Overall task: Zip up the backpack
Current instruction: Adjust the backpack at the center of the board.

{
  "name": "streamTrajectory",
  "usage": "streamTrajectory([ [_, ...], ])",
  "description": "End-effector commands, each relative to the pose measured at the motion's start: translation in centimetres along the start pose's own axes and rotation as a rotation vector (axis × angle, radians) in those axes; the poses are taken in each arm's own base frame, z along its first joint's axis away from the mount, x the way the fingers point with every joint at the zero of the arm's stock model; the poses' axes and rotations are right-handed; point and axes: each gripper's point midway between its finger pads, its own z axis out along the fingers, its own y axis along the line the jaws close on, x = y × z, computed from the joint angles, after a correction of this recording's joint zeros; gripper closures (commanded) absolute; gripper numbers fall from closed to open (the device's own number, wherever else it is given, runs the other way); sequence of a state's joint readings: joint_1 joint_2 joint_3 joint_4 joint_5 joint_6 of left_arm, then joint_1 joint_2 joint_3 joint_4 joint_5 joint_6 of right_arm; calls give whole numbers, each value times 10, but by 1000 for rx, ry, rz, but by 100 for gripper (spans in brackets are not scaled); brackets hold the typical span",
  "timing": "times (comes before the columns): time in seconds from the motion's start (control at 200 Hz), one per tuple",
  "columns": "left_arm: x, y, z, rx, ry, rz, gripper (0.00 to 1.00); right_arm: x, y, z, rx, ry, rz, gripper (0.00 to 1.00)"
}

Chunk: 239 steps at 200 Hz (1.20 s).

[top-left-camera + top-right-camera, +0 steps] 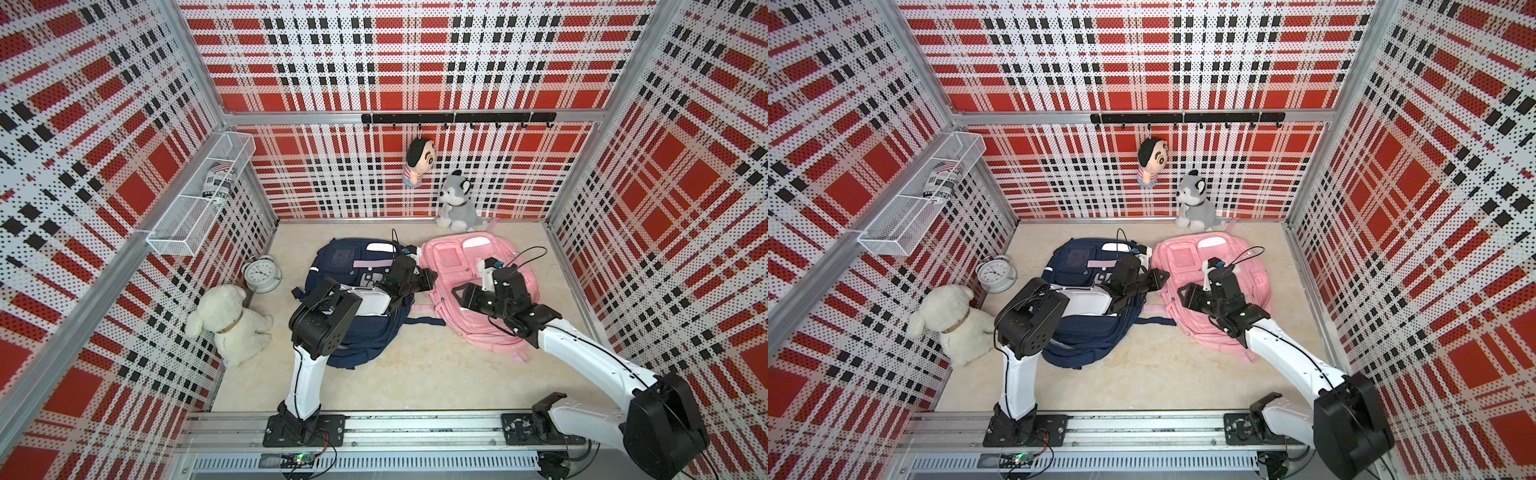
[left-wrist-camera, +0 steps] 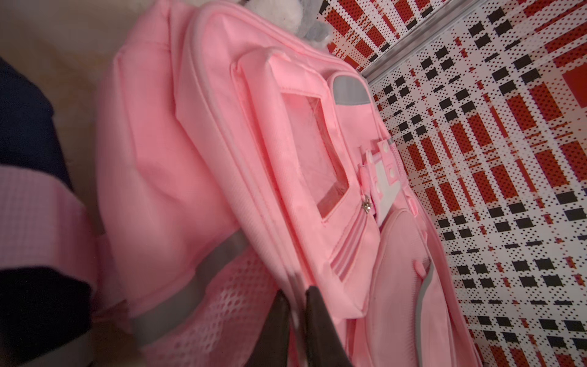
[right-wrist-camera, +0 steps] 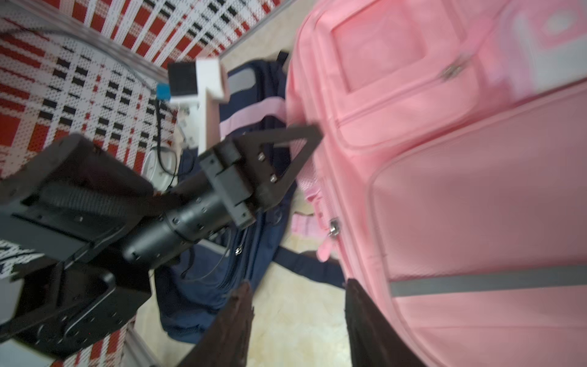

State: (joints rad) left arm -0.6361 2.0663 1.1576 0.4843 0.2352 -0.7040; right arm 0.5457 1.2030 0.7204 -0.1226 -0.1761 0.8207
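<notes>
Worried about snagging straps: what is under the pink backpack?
A pink strap pokes out from beneath the pink backpack at its edge, lying on the beige floor beside a navy strap. Whatever else lies beneath is covered by the bag.

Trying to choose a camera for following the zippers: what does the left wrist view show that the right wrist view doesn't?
Only the left wrist view: a bit of grey plush toy, and the narrow gap between the left gripper fingers. Only the right wrist view: a metal zipper slider with a pink tab on the pack's side, part of the alarm clock, and the right gripper, open. Both: the pink backpack, the navy backpack, and the window pocket's small metal pull.
</notes>
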Motion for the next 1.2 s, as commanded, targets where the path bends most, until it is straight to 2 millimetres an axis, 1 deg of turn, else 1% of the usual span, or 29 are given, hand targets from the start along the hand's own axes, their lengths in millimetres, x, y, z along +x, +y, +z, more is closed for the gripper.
streamTrajectory([
  [0.0,-7,-35,-5,97,-21,51,85,23,5,18,25,-8,88,50],
  [0.095,-4,-35,-4,106,-7,35,86,44,-1,33,23,16,129,53],
  [0.21,-4,-35,-4,107,-4,23,87,52,-17,44,69,7,140,55],
  [0.261,-3,-34,-4,107,0,19,87,53,-19,47,86,10,134,54],
  [0.381,-3,-37,-6,116,0,12,88,49,-22,52,115,4,113,54],
  [0.461,-1,-38,-6,121,3,4,93,50,-31,56,164,4,111,54],
  [0.561,2,-40,-6,126,10,3,95,49,-33,60,158,-17,111,54],
  [0.691,9,-38,-6,138,17,-23,97,47,-39,66,181,-26,109,53],
  [0.782,9,-39,-8,148,17,-32,100,50,-43,73,194,-12,110,53],
  [0.857,11,-39,-9,150,21,-35,100,48,-47,76,205,-23,113,54],
  [0.897,13,-40,-10,154,24,-35,100,47,-46,77,198,-32,119,54],
  [1.047,21,-39,-12,156,33,-43,100,48,-56,77,220,-51,134,56],
  [1.192,24,-36,-15,152,36,-46,100,42,-61,73,226,-78,141,58],
])
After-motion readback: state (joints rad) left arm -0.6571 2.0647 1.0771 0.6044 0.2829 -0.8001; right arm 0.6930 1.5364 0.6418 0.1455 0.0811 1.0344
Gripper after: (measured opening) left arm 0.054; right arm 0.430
